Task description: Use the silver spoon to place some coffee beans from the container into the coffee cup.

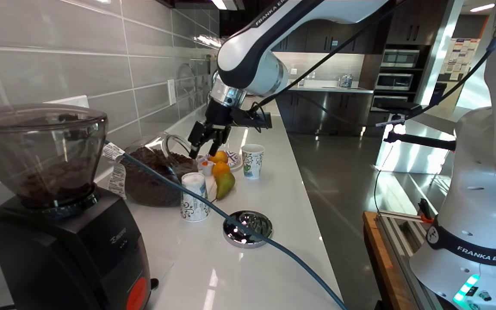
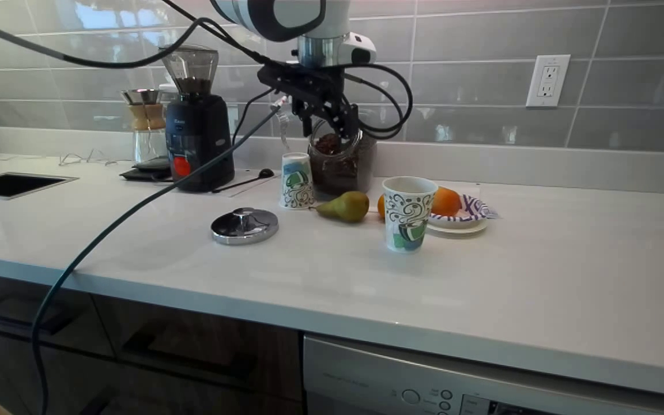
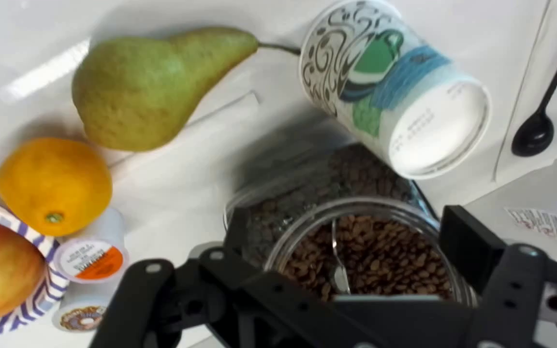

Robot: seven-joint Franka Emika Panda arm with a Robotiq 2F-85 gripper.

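End effector (image 3: 355,236) spread, facing clear round-mouthed container (image 3: 363,203), shiny silver spoon (image 3: 341,279) among oval brown coffee beans (image 3: 397,261)

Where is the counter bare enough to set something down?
In an exterior view, bare counter lies right of the patterned plate, and between the silver lid and the front edge. It is crowded around the bean jar, inverted cup and pear.

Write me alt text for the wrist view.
An open gripper frames the mouth of a glass jar of coffee beans with a silver spoon inside. Around it are an upside-down paper cup, a pear, an orange, coffee pods, a black spoon and, at the left edge, a striped plate.
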